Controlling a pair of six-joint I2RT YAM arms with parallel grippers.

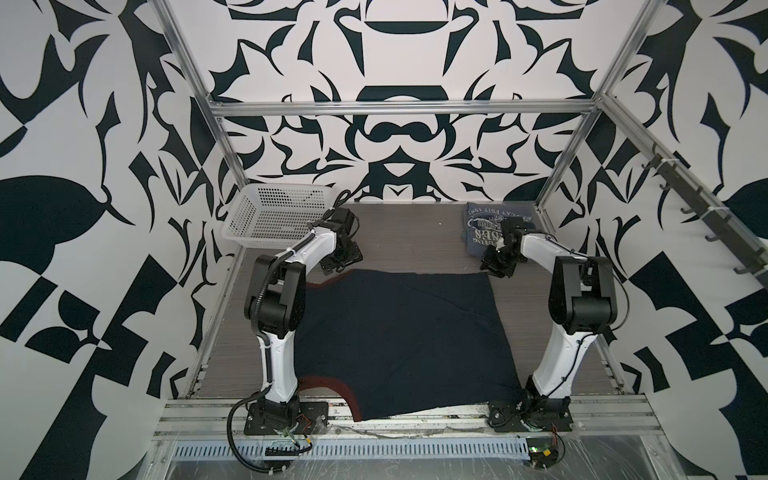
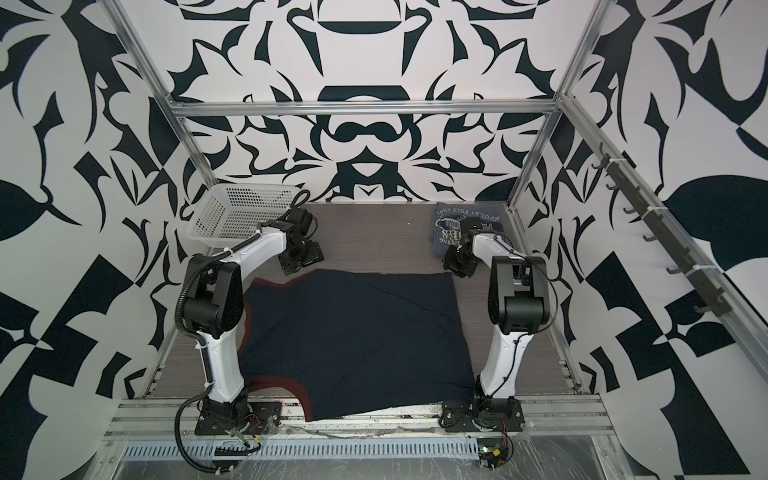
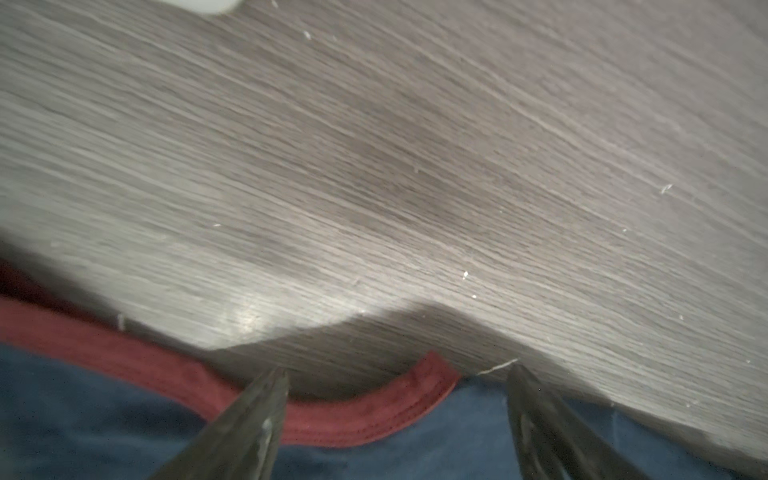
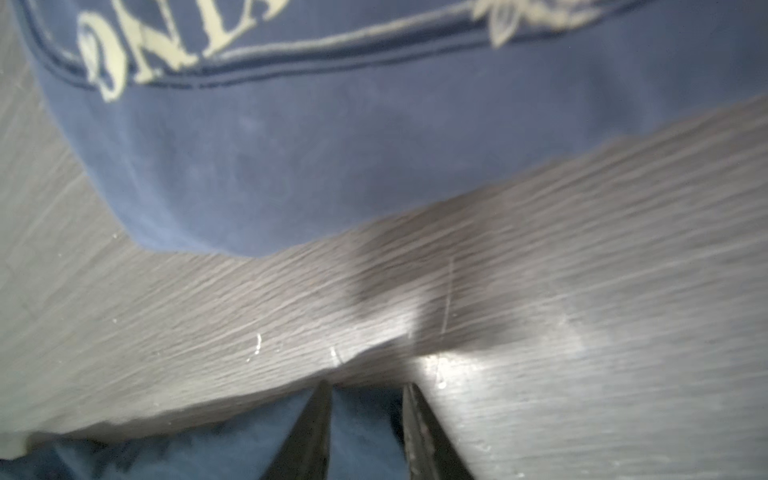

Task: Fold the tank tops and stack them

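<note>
The dark navy tank top (image 1: 399,340) (image 2: 357,336) lies spread flat across the middle of the table, its red trim (image 3: 365,419) showing along its left side. My left gripper (image 1: 337,262) (image 3: 399,370) hangs over its far left corner, jaws wide open astride the red trim. My right gripper (image 1: 496,268) (image 4: 366,385) is at the far right corner, jaws drawn narrow with navy cloth (image 4: 365,432) in the small gap between them. The grey-blue tank top (image 1: 484,226) (image 4: 332,145) with white print lies folded at the back right.
A white perforated basket (image 1: 274,216) (image 2: 237,212) stands at the back left, behind the left arm. Bare wood-grain table (image 1: 415,237) lies between the navy top's far edge and the back wall. Metal frame posts stand at the table's corners.
</note>
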